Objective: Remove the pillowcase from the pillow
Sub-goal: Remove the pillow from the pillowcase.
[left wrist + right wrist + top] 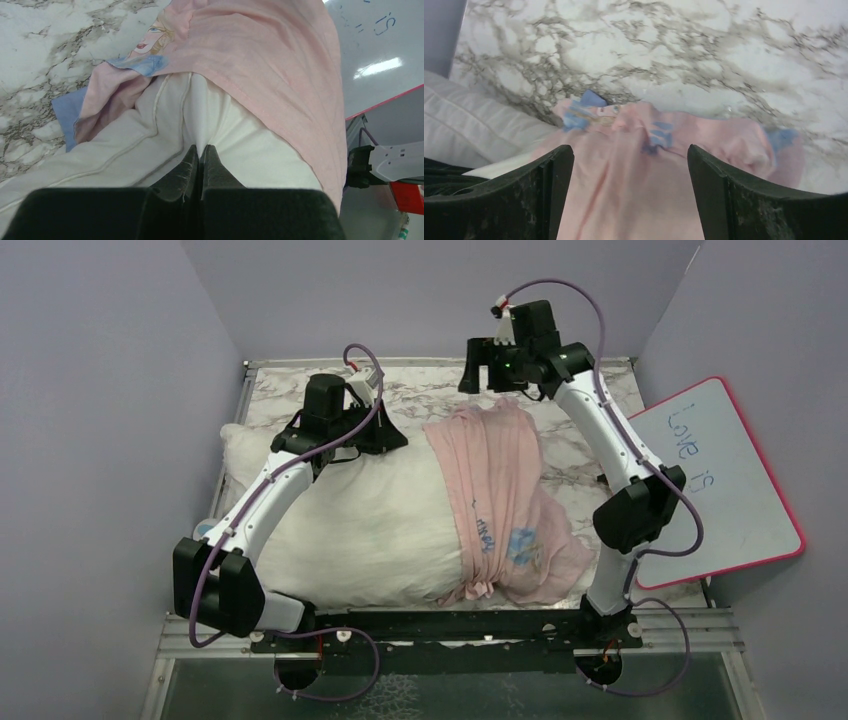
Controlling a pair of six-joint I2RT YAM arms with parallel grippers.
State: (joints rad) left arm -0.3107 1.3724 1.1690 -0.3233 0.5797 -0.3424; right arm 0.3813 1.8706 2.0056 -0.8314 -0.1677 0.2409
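The left gripper, shut tight, appears to pinch a crease of the pillow at its far edge and anchor it. The right gripper hangs wide open over the far end of the pillowcase, which is bunched around the pillow's right end. Likely next, the right gripper descends, clamps pink fabric and pulls it rightward. There is one pillow, one pillowcase, one whiteboard and two grippers.

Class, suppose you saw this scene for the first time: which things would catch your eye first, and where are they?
A plump white pillow lies across the marble table, its right end under a bunched pink pillowcase. The left gripper is shut on the pillow's fabric; the right gripper hangs open over the pillowcase's far end.
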